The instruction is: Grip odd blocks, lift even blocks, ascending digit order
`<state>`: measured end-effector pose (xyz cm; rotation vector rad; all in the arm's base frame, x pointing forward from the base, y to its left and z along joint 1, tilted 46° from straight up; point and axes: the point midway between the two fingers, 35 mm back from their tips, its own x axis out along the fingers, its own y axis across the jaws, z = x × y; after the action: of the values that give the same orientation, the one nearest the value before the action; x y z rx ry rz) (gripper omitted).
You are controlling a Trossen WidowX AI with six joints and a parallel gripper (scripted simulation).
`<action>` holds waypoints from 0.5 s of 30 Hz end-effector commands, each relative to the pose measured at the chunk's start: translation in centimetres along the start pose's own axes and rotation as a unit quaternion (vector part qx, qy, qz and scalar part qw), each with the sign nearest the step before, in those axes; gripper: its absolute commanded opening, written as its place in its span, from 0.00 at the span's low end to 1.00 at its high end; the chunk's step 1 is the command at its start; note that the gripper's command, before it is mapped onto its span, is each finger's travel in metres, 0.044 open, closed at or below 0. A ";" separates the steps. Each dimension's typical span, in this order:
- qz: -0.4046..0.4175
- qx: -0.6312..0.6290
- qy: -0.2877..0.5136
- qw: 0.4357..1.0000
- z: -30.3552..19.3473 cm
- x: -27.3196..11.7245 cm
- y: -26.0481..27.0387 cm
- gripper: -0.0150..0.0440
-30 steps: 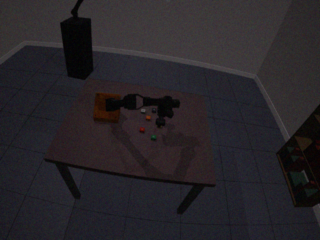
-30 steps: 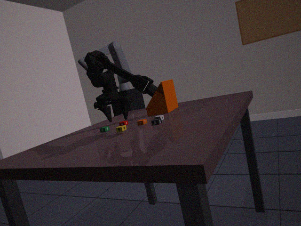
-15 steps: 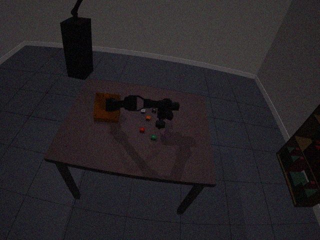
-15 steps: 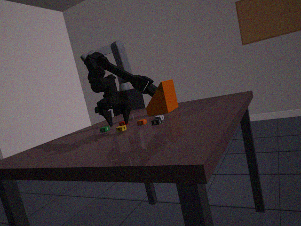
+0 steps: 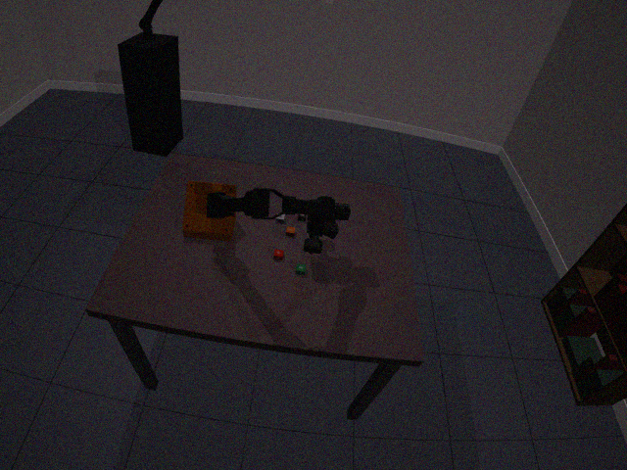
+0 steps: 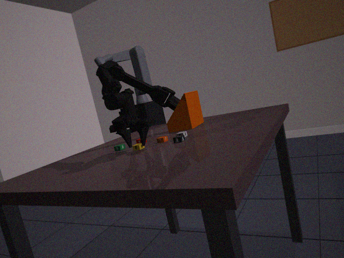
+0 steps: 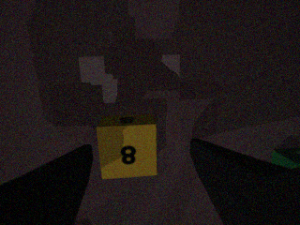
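The yellow block (image 6: 137, 147) (image 7: 141, 164) shows the digit 8 and sits on the table. My gripper (image 6: 137, 145) (image 7: 142, 148) is open, its fingertips low on either side of the yellow block, with gaps at both sides in the wrist view. The block is nearer the left finger there. In the top view the gripper hides it. A green block (image 5: 301, 268) (image 6: 119, 147) (image 7: 285, 159), a red block (image 5: 278, 254), an orange block (image 5: 290, 231) (image 6: 162, 139), a white block (image 5: 280, 218) and a black block (image 6: 178, 138) stand around; their digits are not readable now.
The arm's orange wedge base (image 5: 197, 222) (image 6: 196, 110) stands on the table (image 5: 167, 283) (image 6: 210, 166) beyond the blocks. The green block is beside the gripper, just outside the right finger in the wrist view. A dark pedestal (image 5: 152, 96) and a shelf (image 5: 569, 349) stand off the table.
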<state>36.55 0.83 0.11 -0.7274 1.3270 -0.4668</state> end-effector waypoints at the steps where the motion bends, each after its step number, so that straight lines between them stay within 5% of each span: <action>1: -0.003 -0.005 0.002 1.000 -0.2 0.2 0.0 0.53; 5: -0.003 -0.005 0.002 1.000 -0.2 0.2 0.0 0.46; 15: -0.003 -0.005 0.002 1.000 -0.2 0.2 0.0 0.46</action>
<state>36.49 0.80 0.06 -0.7288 1.3286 -0.4669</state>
